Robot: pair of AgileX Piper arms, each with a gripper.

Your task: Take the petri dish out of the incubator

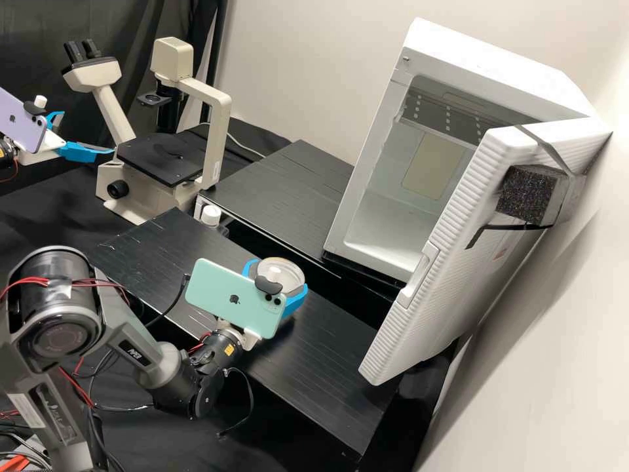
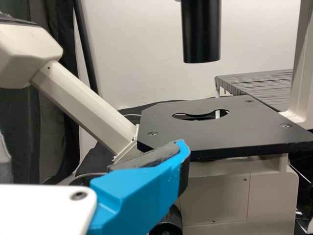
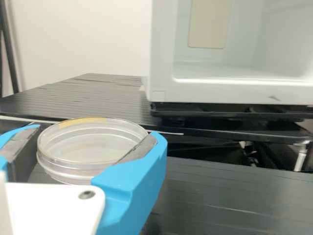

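- A pale wall [image 1: 295,52] is seen behind the bench, with a dark curtain [image 1: 131,19] hung beside it.
- Two black platforms are set on the bench, the near one [image 1: 334,367] lower than the far one [image 1: 288,190].
- The white incubator [image 1: 485,56] is placed at the far one's end, its door [image 1: 419,334] swung open, with a dark block [image 1: 524,195] strapped to the door's outer side.
- The dish [image 3: 93,142], clear and round, is held outside the incubator, above the near platform.
- It is gripped at its sides between the two blue fingers of the right gripper [image 1: 280,274], and is kept roughly level.
- A green phone [image 1: 229,298] is mounted on that gripper.
- The left gripper [image 1: 88,132] is held beside the microscope [image 1: 216,137]; its fingers seem to be spread wide, though one is partly hidden by a lilac phone [image 1: 21,124].
- One finger of it is seen in the left wrist view, just in front of the stage [image 2: 220,134].
- A white-capped bottle [image 1: 211,216] is stood between the platforms.
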